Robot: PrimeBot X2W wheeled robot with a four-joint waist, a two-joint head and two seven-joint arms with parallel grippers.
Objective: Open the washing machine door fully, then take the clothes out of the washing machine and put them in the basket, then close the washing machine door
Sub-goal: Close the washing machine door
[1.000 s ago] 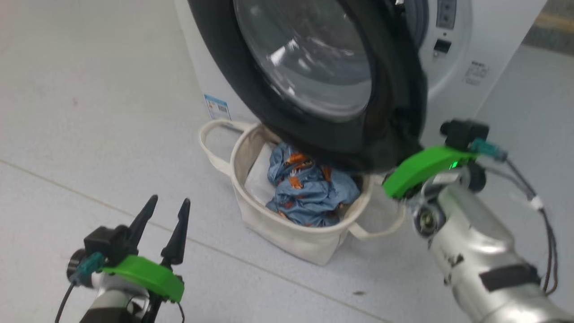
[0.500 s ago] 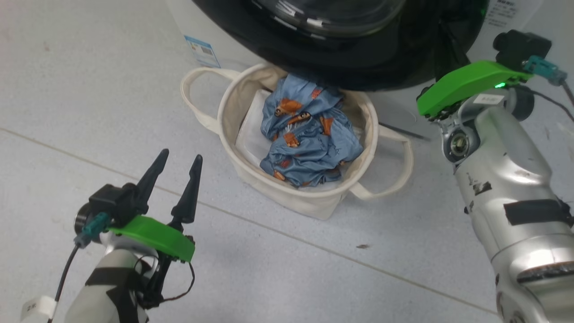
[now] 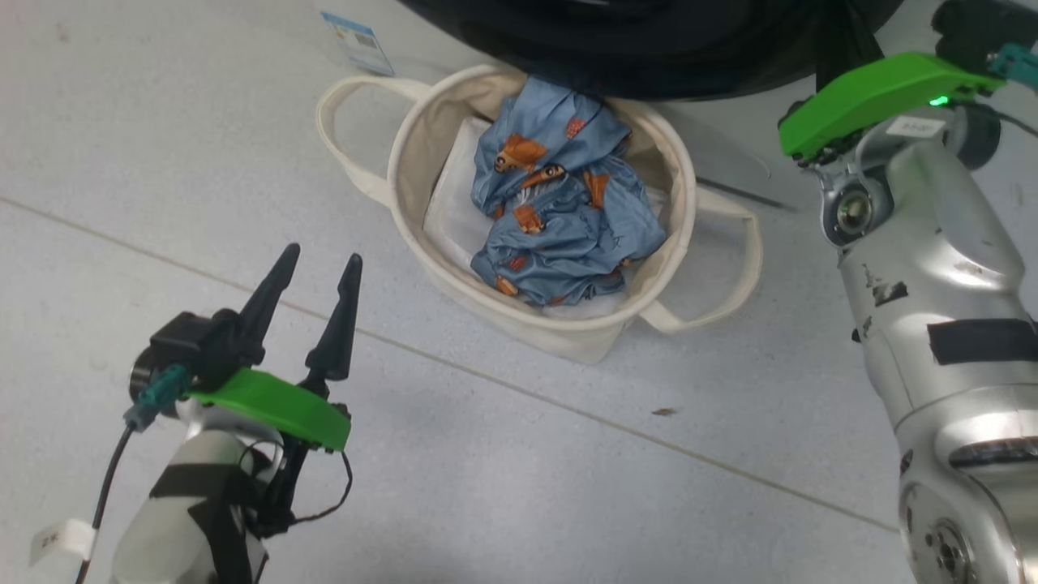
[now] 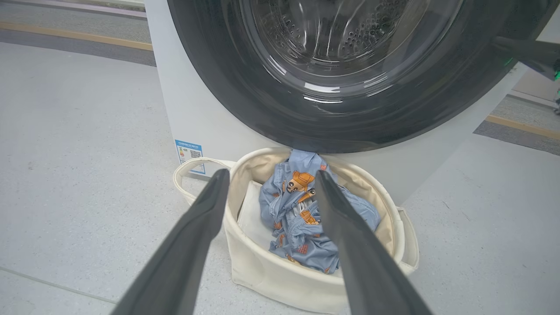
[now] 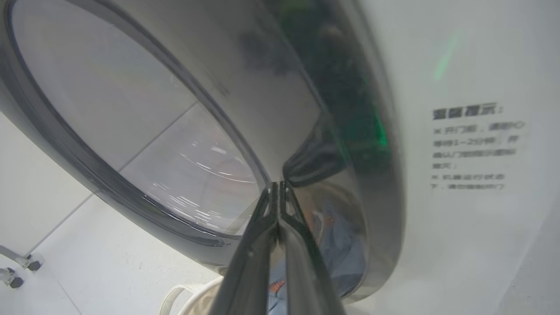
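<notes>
The cream basket [image 3: 395, 174] stands on the floor in front of the washing machine [image 4: 197, 118]. The blue clothes [image 3: 559, 211] with orange figures lie bunched inside it. Just above the basket hangs the glossy black rim of the washing machine door [image 3: 649, 49]. In the left wrist view the door [image 4: 332, 127] lies close against the white front. My left gripper [image 3: 323, 253] is open and empty, low and to the left of the basket [image 4: 271, 275], pointing at the clothes [image 4: 302, 210]. My right gripper [image 5: 278, 183] is shut, its tips touching the door's rim [image 5: 332, 109].
A plain white sheet [image 3: 454, 211] lies under the clothes in the basket. A blue sticker label [image 3: 357, 40] marks the machine's lower corner. Grey floor with a seam line [image 3: 486, 381] spreads around. Small caster wheels [image 5: 22, 267] stand at the far left of the right wrist view.
The head camera has tipped down, so basket and door now sit higher in the picture. The right arm stays at the door's edge. The left gripper stays open and has moved a little.
</notes>
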